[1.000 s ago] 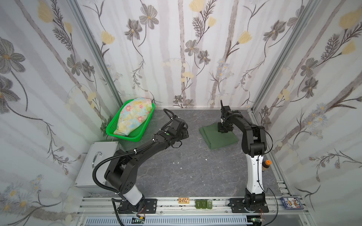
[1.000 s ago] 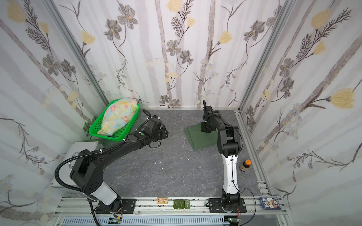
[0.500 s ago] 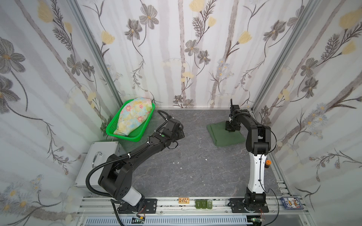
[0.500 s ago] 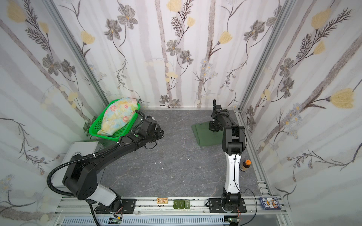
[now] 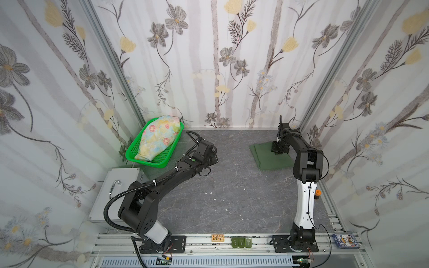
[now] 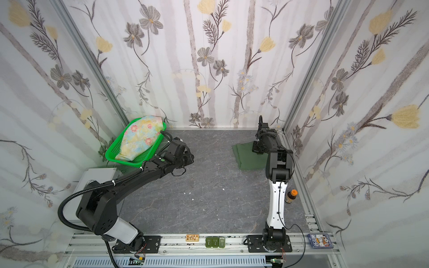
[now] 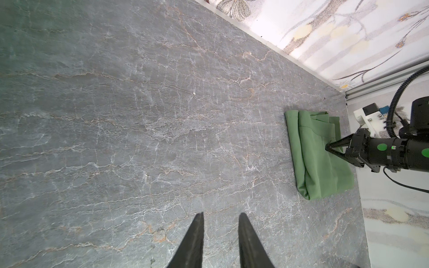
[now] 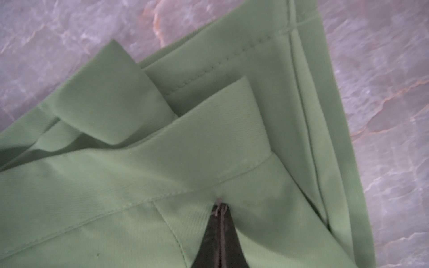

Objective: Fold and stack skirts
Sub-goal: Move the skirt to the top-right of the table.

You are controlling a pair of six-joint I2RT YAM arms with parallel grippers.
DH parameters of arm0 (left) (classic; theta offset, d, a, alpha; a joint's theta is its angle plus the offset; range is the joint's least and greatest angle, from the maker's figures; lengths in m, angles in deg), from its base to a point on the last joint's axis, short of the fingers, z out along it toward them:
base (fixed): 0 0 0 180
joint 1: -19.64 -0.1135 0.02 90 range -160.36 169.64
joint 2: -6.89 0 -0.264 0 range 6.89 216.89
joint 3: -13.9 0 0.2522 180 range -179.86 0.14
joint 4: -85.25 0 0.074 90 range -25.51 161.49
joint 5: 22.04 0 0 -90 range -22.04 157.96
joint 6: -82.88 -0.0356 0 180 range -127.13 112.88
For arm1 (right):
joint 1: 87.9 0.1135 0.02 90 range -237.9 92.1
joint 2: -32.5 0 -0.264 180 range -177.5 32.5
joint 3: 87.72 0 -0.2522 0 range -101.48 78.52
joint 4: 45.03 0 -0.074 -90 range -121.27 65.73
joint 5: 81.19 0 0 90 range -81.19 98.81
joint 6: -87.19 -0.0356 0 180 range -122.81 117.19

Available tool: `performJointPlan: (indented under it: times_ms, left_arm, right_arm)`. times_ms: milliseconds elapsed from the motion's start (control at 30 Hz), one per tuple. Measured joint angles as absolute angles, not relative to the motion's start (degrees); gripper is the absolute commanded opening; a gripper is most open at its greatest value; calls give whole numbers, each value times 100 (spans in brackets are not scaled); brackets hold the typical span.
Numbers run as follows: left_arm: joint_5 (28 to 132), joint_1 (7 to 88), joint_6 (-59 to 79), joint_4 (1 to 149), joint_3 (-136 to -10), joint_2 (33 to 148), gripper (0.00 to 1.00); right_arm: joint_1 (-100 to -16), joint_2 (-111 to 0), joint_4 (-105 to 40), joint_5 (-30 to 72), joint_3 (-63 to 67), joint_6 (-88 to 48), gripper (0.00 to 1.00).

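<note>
Olive-green skirt (image 5: 270, 156) lies folded into a rough rectangle on the grey table (image 5: 232, 190), right of centre in both top views, close to the back-right corner. Right gripper (image 8: 219, 203) is closed to a point, tips down on the cloth near the waistband. We can't tell if a pinch of fabric is caught between them or if it's only pressing. Left gripper (image 7: 221, 214) is narrowly parted and empty, over bare table left of centre in the top views, just beside the green basket (image 5: 151, 163). Floral skirt (image 5: 160, 139) sits bunched in that basket, upper left, not folded yet.

Risks, our read:
- **Fold opens:** the fold isn't tidy. The right wrist view shows a loose flap and a waistband end sticking out at upper left of the frame. If the right tips lift with cloth snagged, the top layer comes along.
- **Layers shear:** if the tips slide while pressing, the stack base goes crooked.
- **Edge rides up:** the skirt sits near the rail at right, and more push that way could ride its edge up.
- **Missed grab:** the left jaws are narrow for a bunched garment. Going in like this may shove the floral skirt or shift the basket instead of grabbing.
</note>
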State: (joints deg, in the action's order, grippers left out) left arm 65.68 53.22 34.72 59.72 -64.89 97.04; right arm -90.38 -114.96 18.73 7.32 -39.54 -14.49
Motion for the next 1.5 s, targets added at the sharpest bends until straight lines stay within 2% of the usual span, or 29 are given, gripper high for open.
performJointPlan:
  times_ms: [333, 633, 867, 1500]
  left_arm:
    - [6596, 5318, 3485, 5974, -6513, 9773, 29]
    - [6666, 5320, 3492, 5974, -6540, 9854, 28]
    - [6666, 5324, 3492, 5979, -6487, 9725, 28]
    - [6670, 5189, 3511, 5976, -6575, 9693, 29]
  right_arm:
    - [-9062, -11461, 1873, 729, -4026, -1640, 0]
    - [-8315, -10263, 1569, 616, -2802, -1690, 0]
    - [-8225, -10303, 1309, 736, -2182, -1880, 0]
    - [-8804, -11697, 1882, 843, -4437, -1878, 0]
